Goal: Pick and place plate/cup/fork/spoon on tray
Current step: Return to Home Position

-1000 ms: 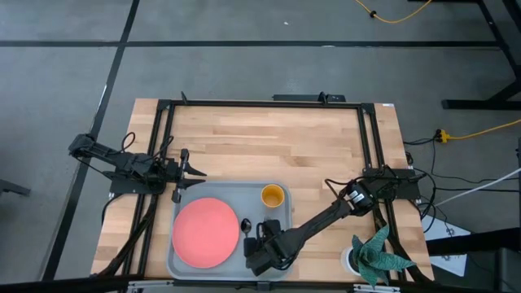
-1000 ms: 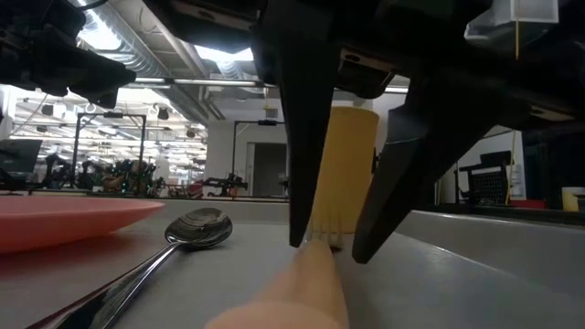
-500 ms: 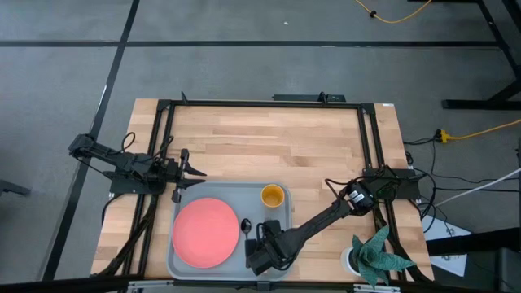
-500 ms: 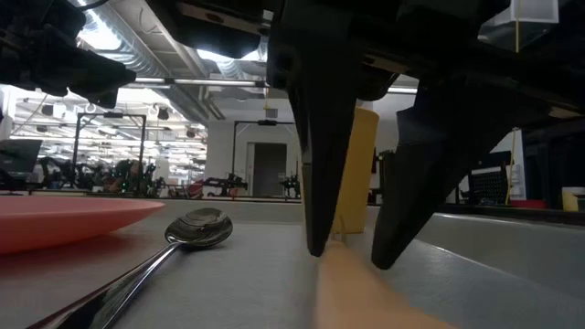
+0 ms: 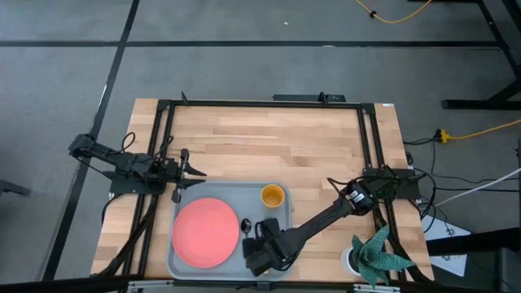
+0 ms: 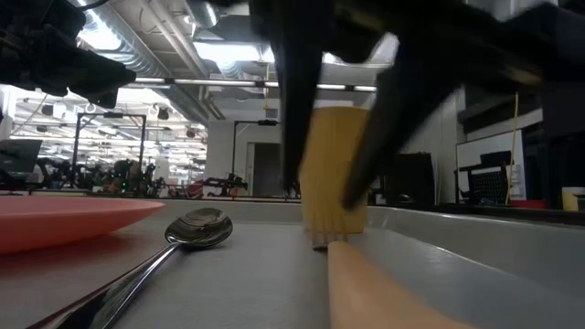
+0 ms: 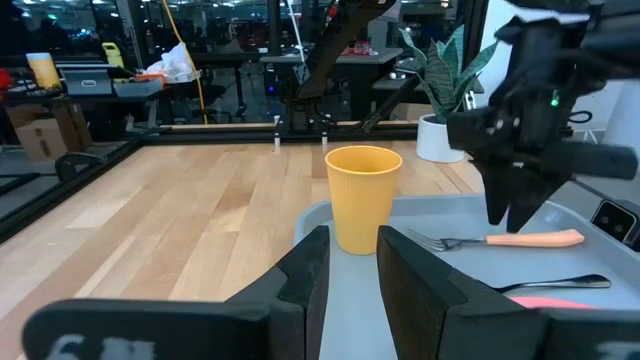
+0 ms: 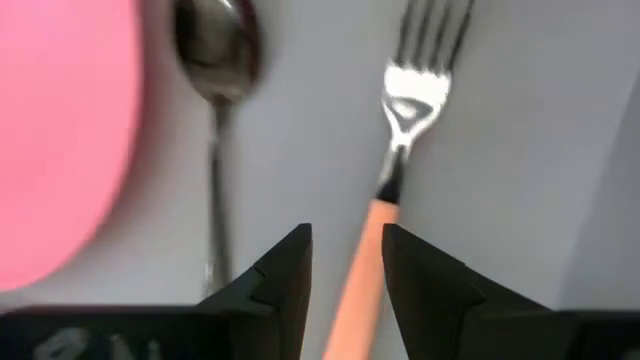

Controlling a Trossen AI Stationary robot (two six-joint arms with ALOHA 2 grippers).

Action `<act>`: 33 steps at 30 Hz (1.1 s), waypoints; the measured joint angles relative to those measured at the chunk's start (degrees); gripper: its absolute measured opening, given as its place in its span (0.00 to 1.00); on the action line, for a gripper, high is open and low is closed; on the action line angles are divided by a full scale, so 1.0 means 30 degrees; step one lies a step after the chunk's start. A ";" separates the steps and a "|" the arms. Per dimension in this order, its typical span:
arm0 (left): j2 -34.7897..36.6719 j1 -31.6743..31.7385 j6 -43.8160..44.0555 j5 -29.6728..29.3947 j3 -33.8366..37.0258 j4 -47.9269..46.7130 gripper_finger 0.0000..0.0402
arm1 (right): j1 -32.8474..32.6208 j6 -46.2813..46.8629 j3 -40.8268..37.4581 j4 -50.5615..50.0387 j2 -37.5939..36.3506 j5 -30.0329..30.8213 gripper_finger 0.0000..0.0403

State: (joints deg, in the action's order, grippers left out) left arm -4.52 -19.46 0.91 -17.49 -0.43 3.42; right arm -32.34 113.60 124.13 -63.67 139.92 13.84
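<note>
Since a second ago the right gripper (image 6: pixel 334 196) has lifted off the fork (image 6: pixel 384 292): in the low view its dark fingers, which stood planted at the handle, now hang higher with their tips apart and nothing between them, in front of the cup (image 6: pixel 334 206). The fork's orange handle lies flat on the tray (image 6: pixel 457 242) floor, the spoon (image 6: pixel 196 228) lies to its side with its bowl toward the cup, and the plate (image 6: pixel 64 219) sits beyond the spoon.

From the high view, the grey tray (image 5: pixel 183 195) sits at the near edge of the table (image 5: pixel 269 138). The coral plate (image 5: pixel 205 232) fills its left part, the cup (image 5: pixel 272 195) stands at its far right corner, and the spoon (image 5: pixel 247 225) lies just beside the plate. The right gripper (image 5: pixel 264 244) hovers over the tray's right part and hides the fork. The left gripper (image 5: pixel 191 172) waits over the table just outside the tray's far left corner. A potted plant (image 5: pixel 376 254) stands right of the tray.

The left wrist view shows the left gripper (image 7: pixel 350 265) with its jaws narrowly parted and empty, the cup (image 7: pixel 363 198) upright, and the fork (image 7: pixel 495 240) and spoon (image 7: pixel 550 285) lying side by side under the right gripper (image 7: pixel 510 215).

The right wrist view looks down between parted jaws at the fork (image 8: pixel 400 150) and spoon (image 8: pixel 215 60), apart, with the plate (image 8: pixel 55 130) beside the spoon.
</note>
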 joint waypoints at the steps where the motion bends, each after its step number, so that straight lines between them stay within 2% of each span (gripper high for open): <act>1: 0.0004 -0.0002 0.0000 0.0005 -0.0005 0.0000 0.20 | 0.0000 -0.0122 0.0332 -0.0241 0.0003 0.0268 0.32; 6: 0.0004 0.0000 0.0000 -0.0003 0.0000 0.0000 0.20 | 0.0000 -0.1114 0.1678 -0.1438 -0.0022 0.1346 0.32; 10: 0.0001 -0.0004 0.0000 0.0003 -0.0002 0.0000 0.20 | 0.0000 -0.1610 0.3404 -0.5269 -0.0022 0.1355 0.32; 12: -0.0003 -0.0003 -0.0001 0.0004 0.0000 0.0000 0.20 | -0.0044 -0.1966 0.3505 -0.5795 -0.0326 0.1373 0.32; 15: 0.0004 -0.0001 0.0000 -0.0003 0.0000 0.0006 0.20 | -0.0054 -0.2143 0.3393 -0.5203 -0.0605 0.0496 0.32; 18: -0.0004 -0.0007 -0.0005 0.0000 -0.0005 0.0000 0.20 | -0.0073 -0.3190 0.3573 -0.5166 -0.0605 -0.1365 0.32; 19: 0.0004 -0.0003 -0.0003 0.0002 -0.0004 0.0000 0.20 | -0.0073 -0.4077 0.3537 -0.5163 -0.0605 -0.1334 0.32; 23: -0.0004 -0.0007 0.0000 0.0001 0.0000 0.0000 0.20 | -0.0069 -1.0273 0.3209 -0.6092 -0.0597 0.2106 0.32; 25: 0.0000 -0.0001 -0.0004 0.0004 -0.0003 0.0000 0.20 | -0.0001 -1.2327 0.3245 -0.6789 -0.0623 0.2518 0.32; 29: 0.0004 -0.0002 -0.0006 0.0005 0.0000 0.0002 0.20 | -0.0057 -1.3134 0.3245 -0.8960 -0.1103 0.3775 0.32; 33: -0.0002 -0.0002 0.0000 0.0007 -0.0001 -0.0007 0.20 | -0.0033 -1.5470 0.2886 -0.8662 -0.1532 0.3630 0.32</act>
State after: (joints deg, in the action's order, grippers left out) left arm -4.53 -19.47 0.91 -17.47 -0.43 3.40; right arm -32.44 67.19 132.79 -89.65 135.32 24.73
